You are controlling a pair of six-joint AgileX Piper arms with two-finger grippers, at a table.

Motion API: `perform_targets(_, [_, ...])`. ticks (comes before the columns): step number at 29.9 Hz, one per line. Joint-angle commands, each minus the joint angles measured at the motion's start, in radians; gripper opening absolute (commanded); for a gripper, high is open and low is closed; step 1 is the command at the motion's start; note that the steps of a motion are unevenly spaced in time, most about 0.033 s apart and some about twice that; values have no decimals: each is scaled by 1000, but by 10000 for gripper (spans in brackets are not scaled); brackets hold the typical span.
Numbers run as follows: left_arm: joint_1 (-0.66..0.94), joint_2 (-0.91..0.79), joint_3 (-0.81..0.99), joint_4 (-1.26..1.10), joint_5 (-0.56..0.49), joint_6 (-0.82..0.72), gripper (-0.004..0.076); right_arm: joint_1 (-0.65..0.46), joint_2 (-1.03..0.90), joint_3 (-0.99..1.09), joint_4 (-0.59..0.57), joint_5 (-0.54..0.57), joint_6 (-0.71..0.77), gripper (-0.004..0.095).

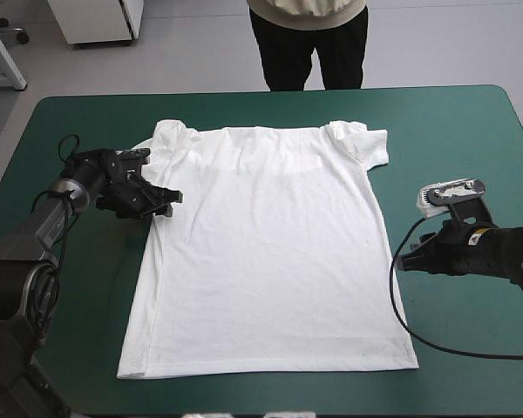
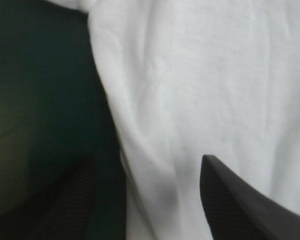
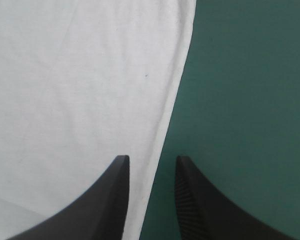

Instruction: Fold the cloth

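The white T-shirt (image 1: 261, 252) lies spread flat on the teal-green cover, collar toward the table's far edge and hem toward the near edge. My left gripper (image 1: 169, 202) sits low at the shirt's left side seam, just below the sleeve. In the left wrist view the gripper (image 2: 147, 167) is open, one finger (image 2: 230, 200) over the T-shirt (image 2: 205, 90) and the other over bare cover. My right gripper (image 1: 402, 260) is at the shirt's right side edge. Up close that gripper (image 3: 151, 160) is open with a narrow gap, the T-shirt (image 3: 75, 90) edge running between its fingers.
Bare teal-green cover (image 1: 471, 139) borders the shirt on both sides, with wider strips at the left and right than at the near edge. The cover (image 3: 245, 100) lies beside the right gripper's outer finger.
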State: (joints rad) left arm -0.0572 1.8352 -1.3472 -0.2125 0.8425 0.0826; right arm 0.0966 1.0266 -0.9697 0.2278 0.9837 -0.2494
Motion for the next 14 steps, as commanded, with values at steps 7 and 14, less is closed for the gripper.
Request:
perform_targets(7, [-2,-14,-33,-2,-53,4,435,-8,26,-33,6,-47,-7,309])
perform_targets(14, [-2,9,-33,69,-62,-12,106,-8,50,-33,13,-66,-9,307])
